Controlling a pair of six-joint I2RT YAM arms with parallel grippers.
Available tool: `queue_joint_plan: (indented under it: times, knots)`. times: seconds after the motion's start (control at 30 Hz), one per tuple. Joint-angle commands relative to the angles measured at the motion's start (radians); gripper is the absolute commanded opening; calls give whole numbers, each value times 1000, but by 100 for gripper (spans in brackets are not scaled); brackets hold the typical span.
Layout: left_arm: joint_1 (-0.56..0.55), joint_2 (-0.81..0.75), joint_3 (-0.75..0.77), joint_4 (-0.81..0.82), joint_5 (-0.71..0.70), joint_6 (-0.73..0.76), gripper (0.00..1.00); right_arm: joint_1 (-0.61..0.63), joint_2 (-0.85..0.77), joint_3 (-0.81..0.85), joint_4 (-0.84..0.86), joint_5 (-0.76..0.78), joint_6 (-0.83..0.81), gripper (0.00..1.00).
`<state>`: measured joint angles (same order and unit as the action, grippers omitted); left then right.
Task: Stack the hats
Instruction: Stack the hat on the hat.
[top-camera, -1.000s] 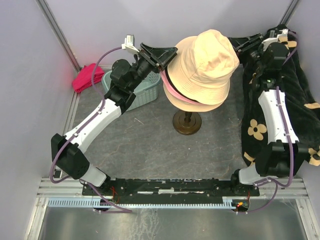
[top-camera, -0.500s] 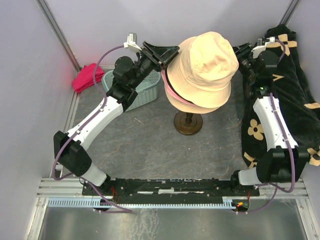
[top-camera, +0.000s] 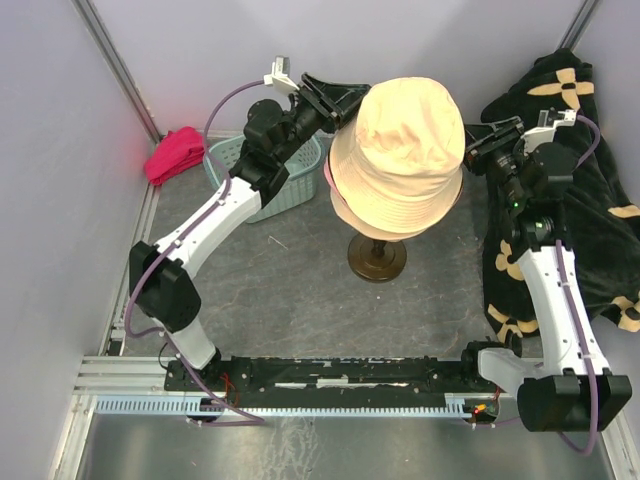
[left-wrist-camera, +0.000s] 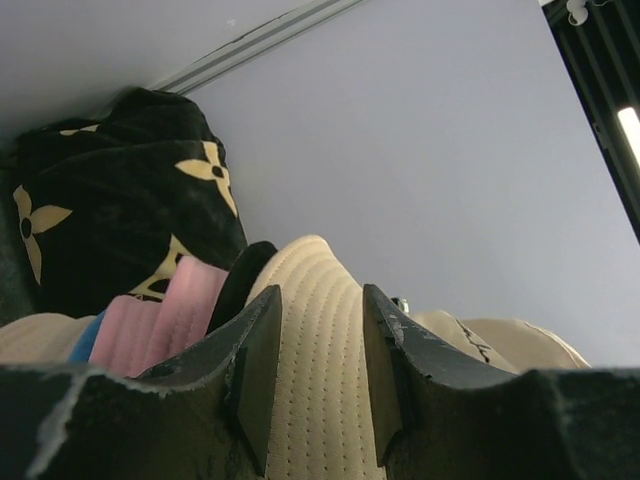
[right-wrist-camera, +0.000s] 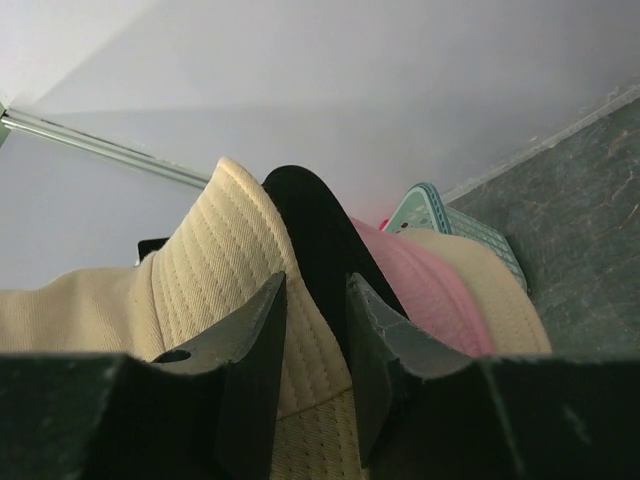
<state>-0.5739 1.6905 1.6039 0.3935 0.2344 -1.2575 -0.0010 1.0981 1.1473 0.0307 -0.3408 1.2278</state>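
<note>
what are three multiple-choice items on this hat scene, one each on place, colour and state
1. The teal basket sits: A left of the hat stand; B right of it; C on top of it.
2. The uppermost hat is: A black; B cream; C blue.
3. The left claw is: A open and empty; B out of sight; C closed on the uppermost hat's brim.
Answers: 1 A, the top view shows it left of the stand's base. 2 B, its crown and brim show cream from above. 3 C, the left wrist view shows the brim pinched between its fingers.
</note>
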Motion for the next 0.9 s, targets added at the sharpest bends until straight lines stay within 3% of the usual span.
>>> queue_joint_plan:
  times: [0.0, 0.33, 0.57, 0.87]
  knots:
    - [-12, 58, 59, -41, 61, 26, 45, 28, -57, -16, -7, -15, -28, 38]
    - [-7, 15, 34, -53, 26, 64, 45, 28, -133, -29, -105, 80, -84, 49]
    - [69, -70, -27, -41, 0, 58, 48, 3, -146, 2, -130, 116, -75, 56]
    - [174, -163, -140, 34, 109, -8, 51, -35, -140, -62, 15, 67, 85, 59]
